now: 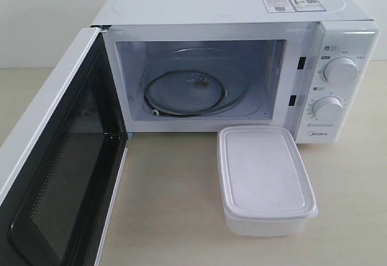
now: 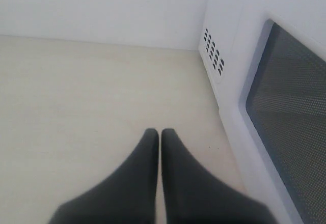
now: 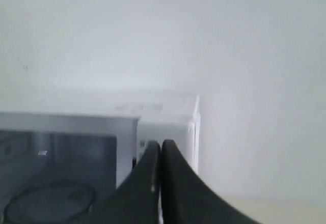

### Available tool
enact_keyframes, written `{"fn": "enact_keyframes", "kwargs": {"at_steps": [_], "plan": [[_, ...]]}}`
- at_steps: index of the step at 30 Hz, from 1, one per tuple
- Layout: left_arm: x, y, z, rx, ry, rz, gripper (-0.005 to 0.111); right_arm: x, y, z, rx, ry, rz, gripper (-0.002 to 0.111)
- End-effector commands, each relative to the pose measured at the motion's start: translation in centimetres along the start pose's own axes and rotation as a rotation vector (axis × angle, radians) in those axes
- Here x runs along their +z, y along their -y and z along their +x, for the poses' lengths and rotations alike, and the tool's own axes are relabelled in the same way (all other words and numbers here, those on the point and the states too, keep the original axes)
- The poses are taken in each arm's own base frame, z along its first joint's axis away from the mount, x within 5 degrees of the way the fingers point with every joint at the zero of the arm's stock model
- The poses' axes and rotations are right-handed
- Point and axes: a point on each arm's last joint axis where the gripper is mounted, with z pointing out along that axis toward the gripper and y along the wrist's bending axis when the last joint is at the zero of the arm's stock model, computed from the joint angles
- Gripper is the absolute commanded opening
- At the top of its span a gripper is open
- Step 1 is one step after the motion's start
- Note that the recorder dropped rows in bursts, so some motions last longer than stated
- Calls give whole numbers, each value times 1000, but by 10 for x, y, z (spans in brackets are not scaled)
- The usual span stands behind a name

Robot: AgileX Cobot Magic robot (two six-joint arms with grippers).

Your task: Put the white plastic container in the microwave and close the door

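The white plastic container rests lidded on the counter in front of the microwave, below its knob panel. The door is swung wide open to the left, its dark mesh window facing inward. The cavity holds a glass turntable and nothing else. Neither gripper shows in the exterior view. My left gripper is shut and empty over bare counter, beside the outer face of the door. My right gripper is shut and empty, pointing at the microwave from some way off.
Two round knobs sit on the microwave's right panel. A pale counter extends in front, with a white wall behind. Vent holes mark the microwave's side next to the left gripper.
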Motion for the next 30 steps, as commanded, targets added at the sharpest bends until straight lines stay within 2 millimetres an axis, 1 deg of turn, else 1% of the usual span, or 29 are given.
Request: {"fn": "enact_keyframes", "kwargs": {"at_steps": [1,3,5,8,10,14,21,27,30], "plan": [[0,0,1,1,3,1,4,-1,4,-19,-66,134,43,0],[0,0,1,1,3,1,4,-1,6,-32,-81,166,74,0],[0,0,1,1,3,1,4,5,9,-43,-113,161,104,0],[0,0,1,1,3,1,4,16,12,-54,-111,120,130,0],[0,0,1,1,3,1,4,23,12,-56,-88,92,130,0],[0,0,1,1,3,1,4,34,12,-49,-14,25,124,0],[0,0,1,1,1,2,4,35,11,-48,45,13,119,0],[0,0,1,1,1,2,4,37,13,-50,44,37,135,0],[0,0,1,1,1,2,4,43,15,-48,36,39,160,0]]}}
